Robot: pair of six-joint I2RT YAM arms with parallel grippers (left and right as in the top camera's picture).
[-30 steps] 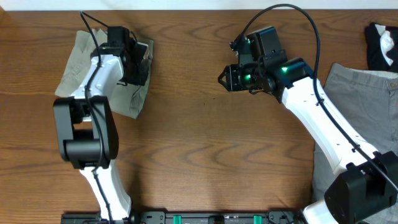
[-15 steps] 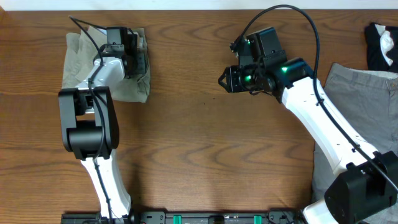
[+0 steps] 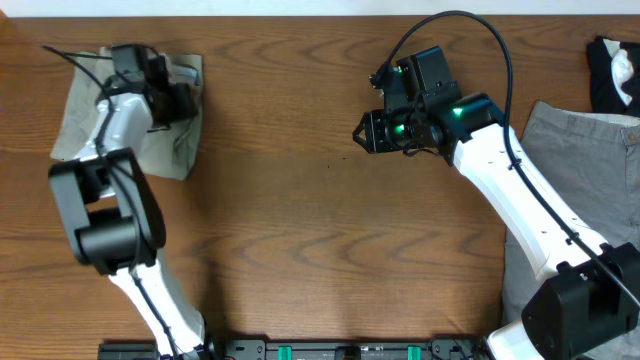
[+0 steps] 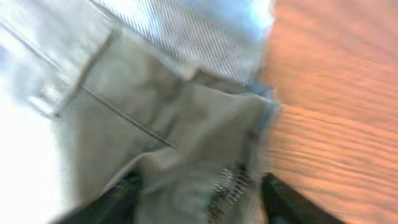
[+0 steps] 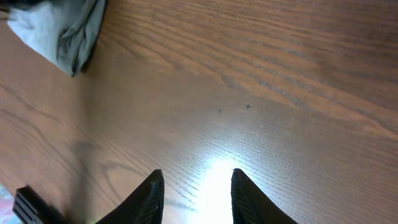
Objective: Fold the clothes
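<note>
1. Wooden table [image 3: 300,230]: brown grain; it bears all the items below.

2. Right arm [image 3: 500,180]: white links. It rises from the table's near right corner and reaches diagonally to the far centre, with green lights lit at the wrist. The right gripper [image 5: 196,199] points left over bare wood, and its two dark fingers are spread with nothing between them.

3. Left arm [image 3: 110,200]: its base is at the near left. The elbow is folded at mid-left, and the forearm runs up to the far left corner. The left gripper [image 3: 172,100] sits on top of the garment there. The wrist view is blurred, but it shows both dark fingers spread apart over a bunched fold of cloth, not gripping it.

4. Grey shorts [image 3: 590,160]: a darker garment spread at the right edge, partly under the right arm.

5. Pale khaki-green shorts [image 3: 75,120]: a crumpled heap at the far left corner beneath the left wrist. Seams, a pocket edge and the whitish striped lining show.

6. Black-and-white garment [image 3: 615,70]: small, at the far right corner, just beyond the grey shorts.
</note>
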